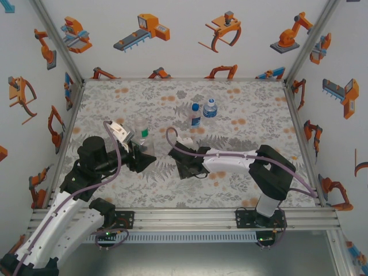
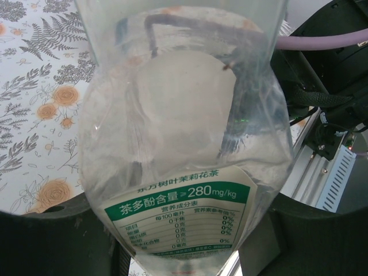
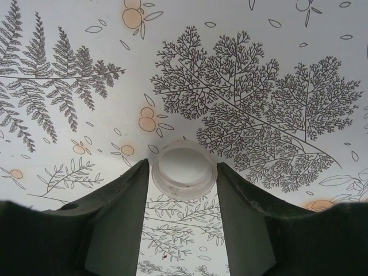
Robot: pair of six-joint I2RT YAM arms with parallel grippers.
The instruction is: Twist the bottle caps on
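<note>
Fern-and-blossom printed tablecloth (image 1: 253, 115); white walls (image 1: 184, 40) with orange robot cartoons. My left gripper (image 2: 184, 241) clamps the slim clear plastic bottle with white-green label (image 2: 178, 172), left of the round white plastic cap (image 3: 184, 167). My right gripper (image 3: 184, 173) flanks that cap on the cloth; I cannot tell whether it squeezes. Two blue-labelled clear bottles (image 1: 195, 117) stand beyond the cap.

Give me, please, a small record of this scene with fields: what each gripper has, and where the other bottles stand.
Left gripper: shut on the slim clear plastic bottle with white-and-green label
Right gripper: small round white plastic cap between its jaws; grip unclear
Other bottles: two clear plastic bottles with blue labels, upright, side by side, far middle of the patterned table
Their tops: blue caps appear on
</note>
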